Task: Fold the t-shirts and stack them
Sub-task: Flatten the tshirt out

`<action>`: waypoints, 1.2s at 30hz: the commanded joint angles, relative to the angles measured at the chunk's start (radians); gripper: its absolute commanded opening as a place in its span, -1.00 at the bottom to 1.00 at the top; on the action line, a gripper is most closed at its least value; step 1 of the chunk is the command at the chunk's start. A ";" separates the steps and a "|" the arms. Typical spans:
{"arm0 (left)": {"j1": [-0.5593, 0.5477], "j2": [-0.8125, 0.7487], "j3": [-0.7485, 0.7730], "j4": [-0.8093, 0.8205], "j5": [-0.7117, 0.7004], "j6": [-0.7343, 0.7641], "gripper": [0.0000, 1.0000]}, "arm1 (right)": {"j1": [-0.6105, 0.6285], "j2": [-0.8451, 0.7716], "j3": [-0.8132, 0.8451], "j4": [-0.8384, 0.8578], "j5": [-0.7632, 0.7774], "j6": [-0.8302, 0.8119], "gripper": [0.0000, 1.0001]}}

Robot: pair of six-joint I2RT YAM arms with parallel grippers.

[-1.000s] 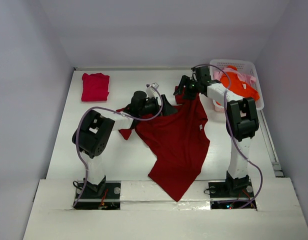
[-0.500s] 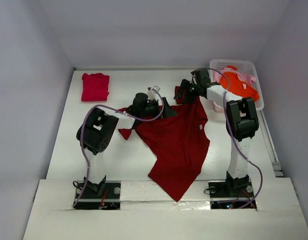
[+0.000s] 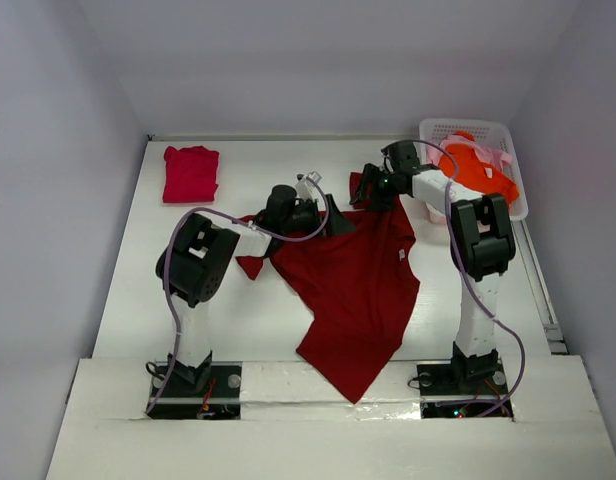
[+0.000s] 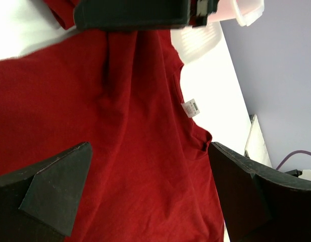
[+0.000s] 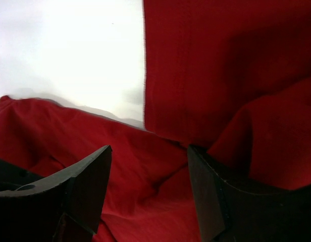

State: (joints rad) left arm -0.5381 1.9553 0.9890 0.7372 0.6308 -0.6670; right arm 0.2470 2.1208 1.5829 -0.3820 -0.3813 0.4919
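In the white basket (image 3: 488, 128) lie the orange t-shirt (image 3: 478, 172) and pink t-shirt (image 3: 504, 157).

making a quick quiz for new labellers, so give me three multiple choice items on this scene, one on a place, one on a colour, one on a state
1. Where does the folded crimson-pink shirt lie on the table?
A far left corner; B near edge; C dead centre.
2. What colour is the shirt on top in the basket?
A blue; B orange; C green.
3. How does the left pincer stand?
A shut on a label; B shut on a sleeve; C open over the dark red shirt.

Key:
1 A, the top view shows it at the far left.
2 B, the orange shirt lies uppermost in the basket.
3 C, in the left wrist view its jaws stand wide apart with only red cloth beneath.
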 commanded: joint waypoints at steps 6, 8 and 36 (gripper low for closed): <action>0.006 0.001 0.065 -0.015 0.010 0.038 0.98 | -0.005 0.001 0.069 -0.078 0.081 -0.013 0.30; 0.015 0.001 0.068 -0.025 0.003 0.044 0.98 | -0.005 0.001 0.086 -0.089 0.099 -0.010 0.29; 0.043 0.047 0.132 -0.165 -0.016 0.126 0.98 | -0.005 0.057 0.192 -0.152 0.191 0.013 0.30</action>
State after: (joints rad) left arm -0.5014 2.0060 1.0897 0.5659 0.6174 -0.5652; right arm 0.2470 2.1681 1.7271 -0.5247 -0.2119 0.5049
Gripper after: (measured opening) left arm 0.990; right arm 0.646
